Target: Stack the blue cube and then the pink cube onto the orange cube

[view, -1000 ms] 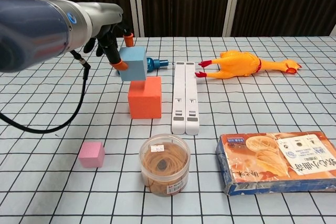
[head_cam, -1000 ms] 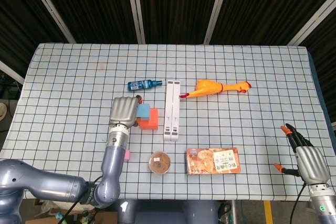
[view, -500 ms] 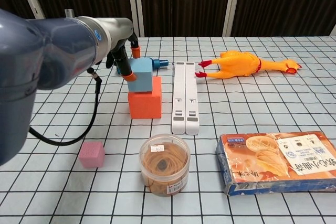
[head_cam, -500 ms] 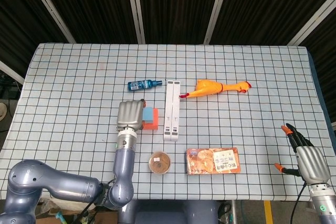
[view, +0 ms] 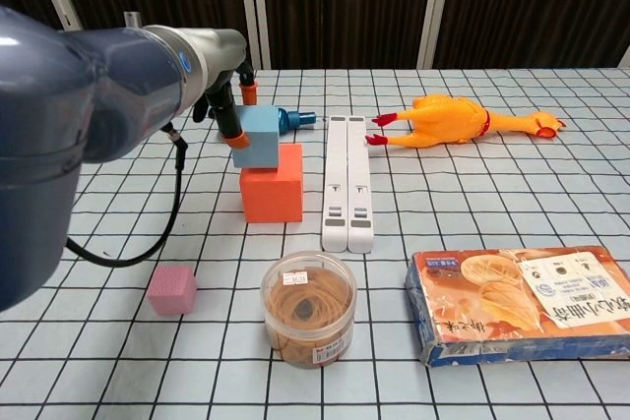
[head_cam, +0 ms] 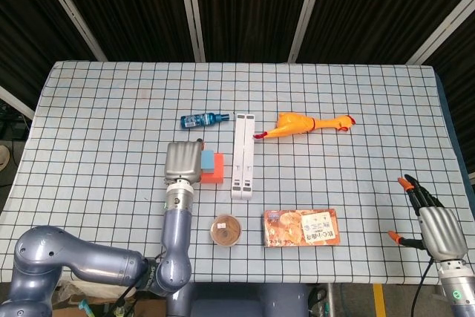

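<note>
In the chest view my left hand (view: pixel 228 105) pinches the blue cube (view: pixel 261 135) between orange-tipped fingers (view: pixel 239 141). The cube is low over the left part of the orange cube (view: pixel 273 184); I cannot tell whether the two touch. From the head view the left hand (head_cam: pixel 183 161) covers the left part of the blue cube (head_cam: pixel 208 161), and the orange cube (head_cam: pixel 218 169) shows to its right. The pink cube (view: pixel 171 289) lies alone on the cloth, nearer the front and to the left. My right hand (head_cam: pixel 434 222) stays at the table's near right edge, fingers apart and holding nothing.
A white slatted bar (view: pixel 347 179) lies right beside the orange cube. A clear round tub (view: pixel 308 309) and a food box (view: pixel 522 302) sit at the front. A rubber chicken (view: pixel 458 117) and a small blue bottle (head_cam: pixel 204 119) lie further back.
My left hand carried the blue cube rightward and down, staying over the left part of the orange cube. In the last half second it settled slightly left. The right hand stayed still.
</note>
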Robot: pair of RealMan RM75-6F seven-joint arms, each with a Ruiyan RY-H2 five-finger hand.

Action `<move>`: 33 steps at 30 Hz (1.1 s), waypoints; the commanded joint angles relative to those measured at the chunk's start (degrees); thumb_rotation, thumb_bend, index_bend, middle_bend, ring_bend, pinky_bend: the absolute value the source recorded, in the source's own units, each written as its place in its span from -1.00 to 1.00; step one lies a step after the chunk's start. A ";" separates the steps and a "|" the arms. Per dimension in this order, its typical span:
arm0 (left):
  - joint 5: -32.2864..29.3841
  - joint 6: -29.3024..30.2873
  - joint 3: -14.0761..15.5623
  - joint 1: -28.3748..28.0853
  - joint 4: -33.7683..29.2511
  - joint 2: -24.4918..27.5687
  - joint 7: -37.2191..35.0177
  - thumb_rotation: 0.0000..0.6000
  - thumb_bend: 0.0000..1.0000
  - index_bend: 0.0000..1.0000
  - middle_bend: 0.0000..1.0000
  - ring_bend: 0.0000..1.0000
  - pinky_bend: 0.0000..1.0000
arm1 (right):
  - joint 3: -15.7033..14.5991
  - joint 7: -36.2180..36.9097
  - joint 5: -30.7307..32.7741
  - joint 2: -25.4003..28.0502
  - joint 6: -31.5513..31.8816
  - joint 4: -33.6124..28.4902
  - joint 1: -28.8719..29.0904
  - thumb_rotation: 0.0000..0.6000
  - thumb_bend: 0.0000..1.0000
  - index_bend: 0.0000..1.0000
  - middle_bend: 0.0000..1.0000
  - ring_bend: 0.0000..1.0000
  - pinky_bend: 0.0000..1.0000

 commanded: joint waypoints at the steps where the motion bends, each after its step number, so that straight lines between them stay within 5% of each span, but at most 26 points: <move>1: 0.31 -0.57 0.21 0.17 0.16 0.22 -0.01 1.00 -0.32 -0.28 0.69 0.40 0.50 | -0.01 -0.13 0.05 -0.06 -0.12 0.01 0.04 1.00 -0.89 -0.82 -0.88 -0.67 -0.42; 33: 0.71 -3.24 0.97 0.68 0.19 0.28 -0.28 1.00 -0.32 -0.37 0.68 0.39 0.50 | -0.07 -0.64 0.31 -0.16 -0.67 -0.10 0.21 1.00 -0.89 -0.82 -0.88 -0.67 -0.42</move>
